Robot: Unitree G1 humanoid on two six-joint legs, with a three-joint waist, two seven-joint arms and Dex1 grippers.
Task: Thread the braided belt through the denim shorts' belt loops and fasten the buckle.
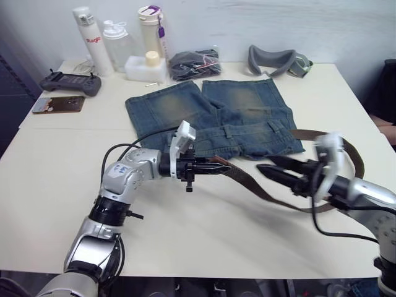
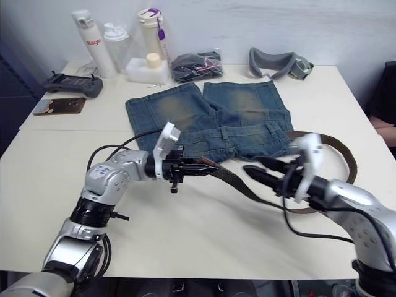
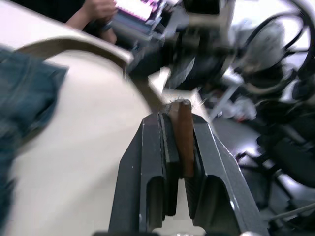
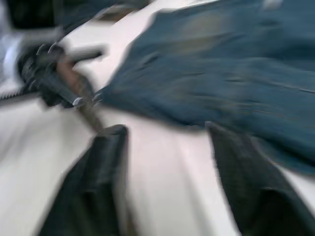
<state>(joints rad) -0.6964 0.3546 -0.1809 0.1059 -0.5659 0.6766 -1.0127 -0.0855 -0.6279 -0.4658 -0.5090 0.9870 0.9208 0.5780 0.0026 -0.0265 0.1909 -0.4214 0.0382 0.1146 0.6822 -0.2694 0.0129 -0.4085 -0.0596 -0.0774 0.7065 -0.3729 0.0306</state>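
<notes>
From my head, my left hand (image 1: 216,167) pinches the belt (image 1: 247,184) end above the table (image 1: 55,148), just before the shorts (image 1: 229,117); my right hand (image 1: 278,172) hovers open over the strap. My left wrist shows fingers (image 3: 152,167) clamping brown strap. My right wrist shows spread fingers (image 4: 93,182) facing denim.

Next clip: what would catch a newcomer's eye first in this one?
The left gripper, at the table's middle just in front of the denim shorts, is shut on one end of the braided belt, which sags toward the right side and loops back to the waistband. The right gripper hangs open facing it, holding nothing. Three bottles stand along the far edge.
</notes>
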